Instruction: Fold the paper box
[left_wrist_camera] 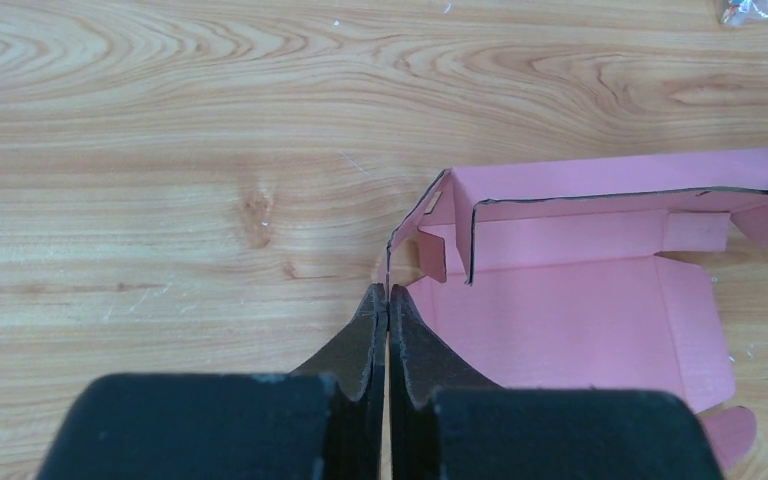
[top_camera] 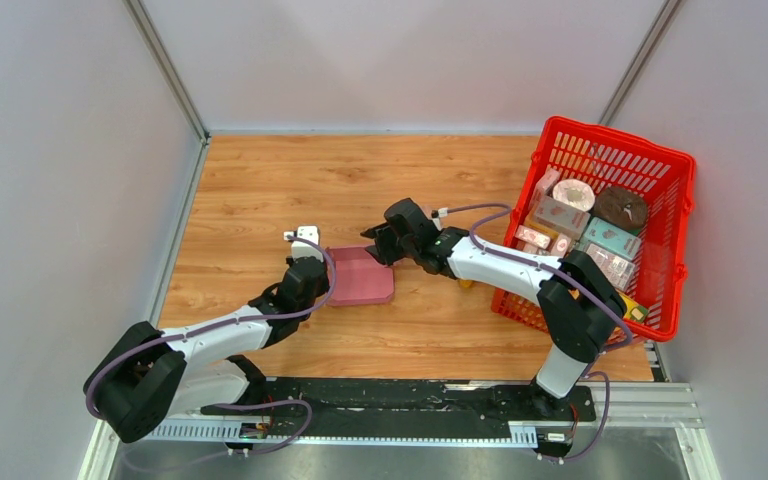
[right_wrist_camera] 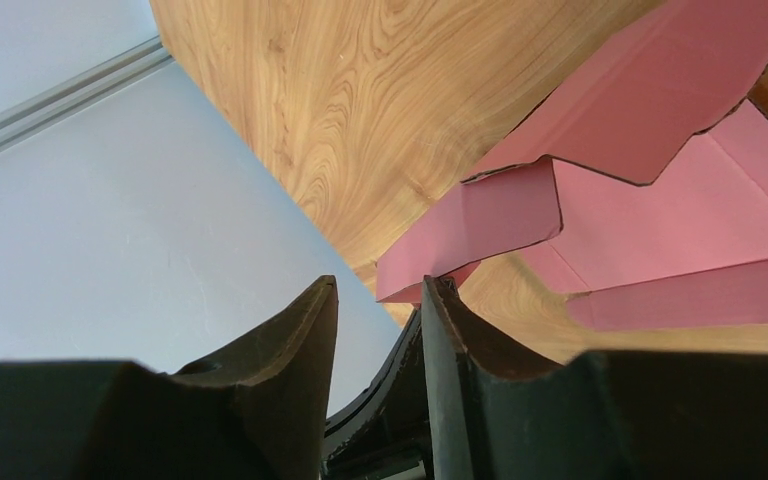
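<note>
The pink paper box [top_camera: 362, 277] lies half-formed on the wooden table, base flat and its walls partly raised. In the left wrist view the paper box [left_wrist_camera: 570, 320] spreads to the right of my left gripper [left_wrist_camera: 388, 292]. That gripper is shut, and the thin edge of the box's left wall runs in between its tips. From above, my left gripper [top_camera: 326, 272] sits at the box's left side. My right gripper [top_camera: 376, 246] is at the far right corner, jaws apart. The corner of a pink flap [right_wrist_camera: 480, 225] touches the tip of the right gripper [right_wrist_camera: 380, 283] but is not clamped.
A red mesh basket [top_camera: 610, 140] with several printed cartons [top_camera: 560, 215] stands at the right, close to the right arm's elbow. A small yellow object [top_camera: 467, 284] lies under the right forearm. Grey walls close in the table on the left, back and right.
</note>
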